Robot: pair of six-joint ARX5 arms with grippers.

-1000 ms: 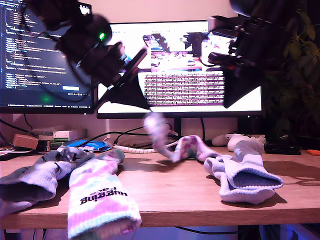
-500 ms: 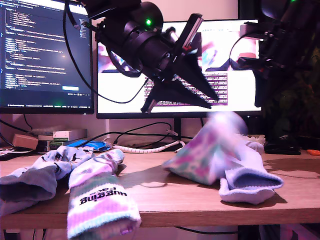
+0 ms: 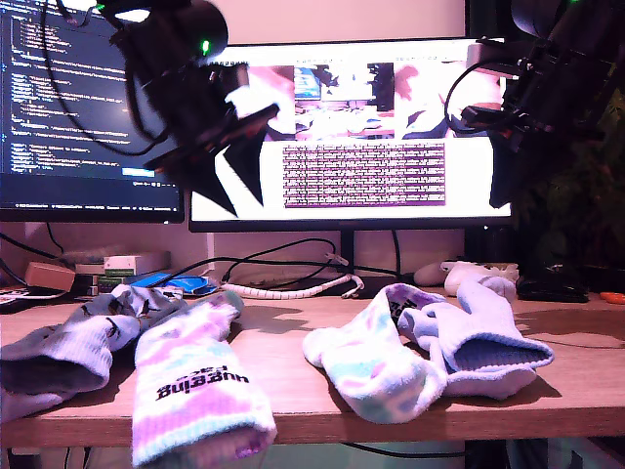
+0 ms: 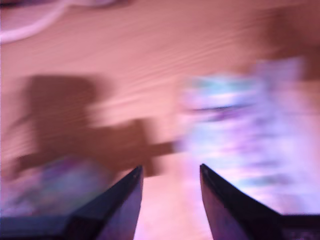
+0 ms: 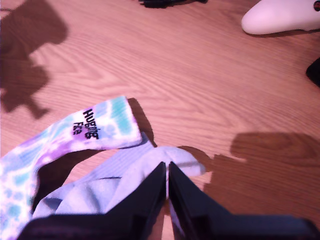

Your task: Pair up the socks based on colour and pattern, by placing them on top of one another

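Observation:
Several socks lie on the wooden table (image 3: pixel 293 362). At the exterior view's left, a pale lavender sock with small dark figures (image 3: pixel 107 327) lies beside a pink-mint tie-dye sock with black cuff lettering (image 3: pixel 195 381). A second tie-dye sock (image 3: pixel 376 362) (image 5: pixel 75 132) rests against a plain lavender sock (image 3: pixel 479 337) (image 5: pixel 100 190) at the exterior view's right. My first gripper (image 3: pixel 239 181) (image 4: pixel 170 170) hangs high over the exterior view's left, open and empty, its view blurred. My second gripper (image 3: pixel 500 186) (image 5: pixel 166 165) is shut and empty, high above the plain lavender sock.
Two monitors (image 3: pixel 361 127) stand behind the table, with cables (image 3: pixel 283 288) and small boxes (image 3: pixel 127 266) at their feet. A white mouse-like object (image 3: pixel 469 276) (image 5: pixel 280 15) lies at the back on the exterior view's right. A plant (image 3: pixel 586 147) fills that side.
The tie-dye sock left my first gripper and dropped onto the table beside the plain lavender sock. My first arm swung back toward the exterior view's left. The second arm barely moved.

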